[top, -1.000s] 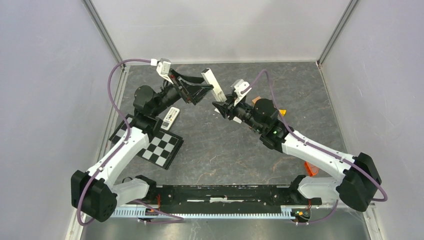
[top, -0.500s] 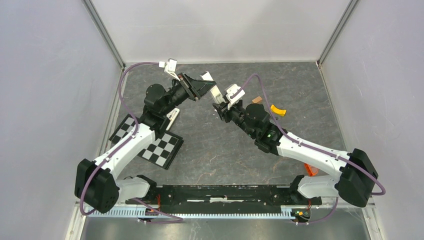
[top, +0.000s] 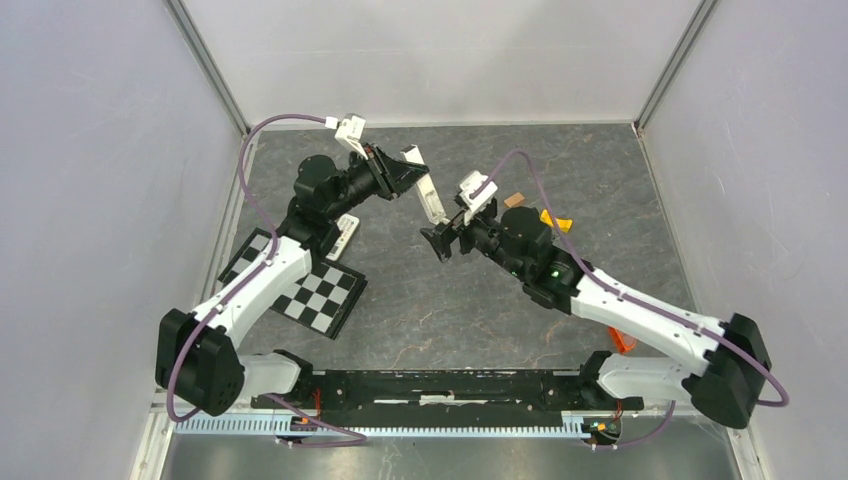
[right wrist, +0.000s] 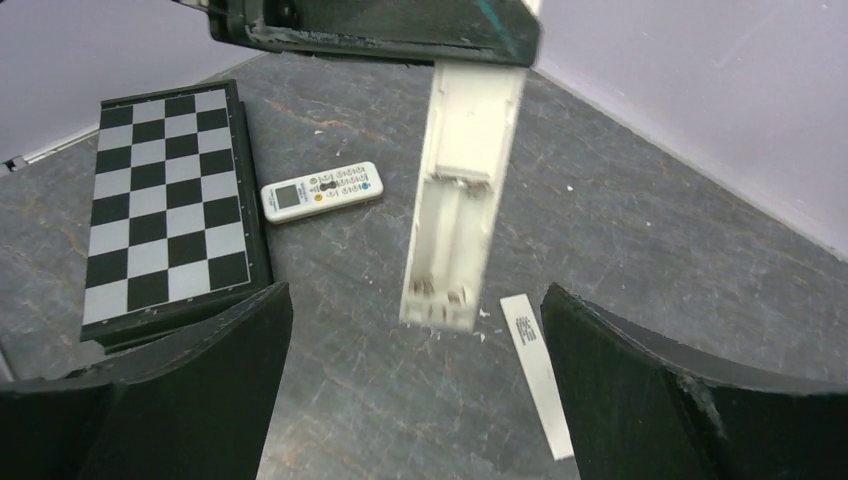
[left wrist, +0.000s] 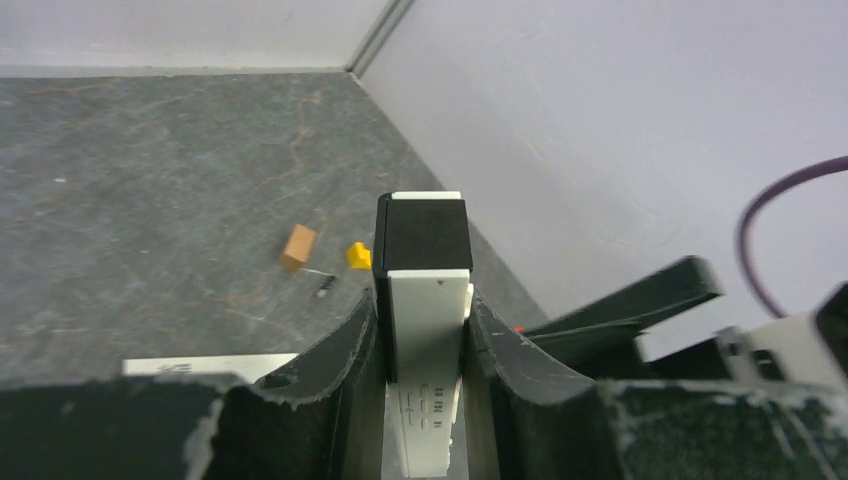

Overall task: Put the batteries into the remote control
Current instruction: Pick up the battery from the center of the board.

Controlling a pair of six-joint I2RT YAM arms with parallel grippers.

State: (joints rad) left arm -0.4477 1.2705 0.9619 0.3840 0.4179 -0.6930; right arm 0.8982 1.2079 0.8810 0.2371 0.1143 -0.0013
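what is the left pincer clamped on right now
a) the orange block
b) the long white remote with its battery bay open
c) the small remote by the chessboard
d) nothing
B: the left pincer grips the long white remote by one end, its empty battery bay facing the right wrist camera, while the small remote lies loose beside the chessboard.

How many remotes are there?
2. A small remote lies on the table beside the chessboard. A longer white remote, its battery slot open and empty, is held up in the left end effector. Others may be hidden from view.
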